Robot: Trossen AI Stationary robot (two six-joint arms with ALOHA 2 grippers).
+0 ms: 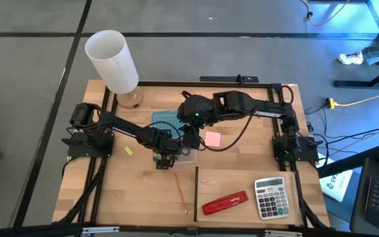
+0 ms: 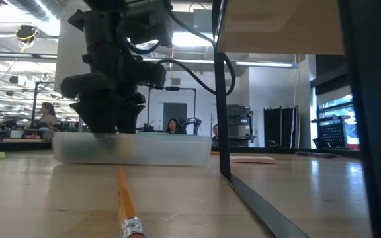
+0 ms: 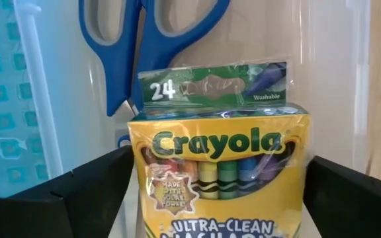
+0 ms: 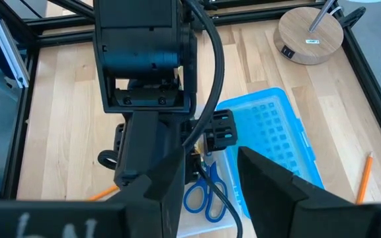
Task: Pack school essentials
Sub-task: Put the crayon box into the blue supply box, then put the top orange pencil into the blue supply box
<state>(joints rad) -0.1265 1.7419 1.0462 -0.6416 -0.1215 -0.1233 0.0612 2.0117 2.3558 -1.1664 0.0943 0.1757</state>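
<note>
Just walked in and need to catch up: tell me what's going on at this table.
The left gripper stands open over the clear case mid-table, its fingers either side of the crayon box, beside the blue-handled scissors. The right gripper hovers just behind. A pink sticky-note pad, orange pencil and yellow eraser lie unpacked.

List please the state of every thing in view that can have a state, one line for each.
Left gripper: open, fingers either side of the crayon box.
Crayon box: closed, lying flat in the clear case.
Scissors: blades shut, lying in the case.
Clear case: open, blue lid folded back.
Right gripper: part open, empty, above the case.
Stapler: closed, on the raised wooden shelf.
</note>
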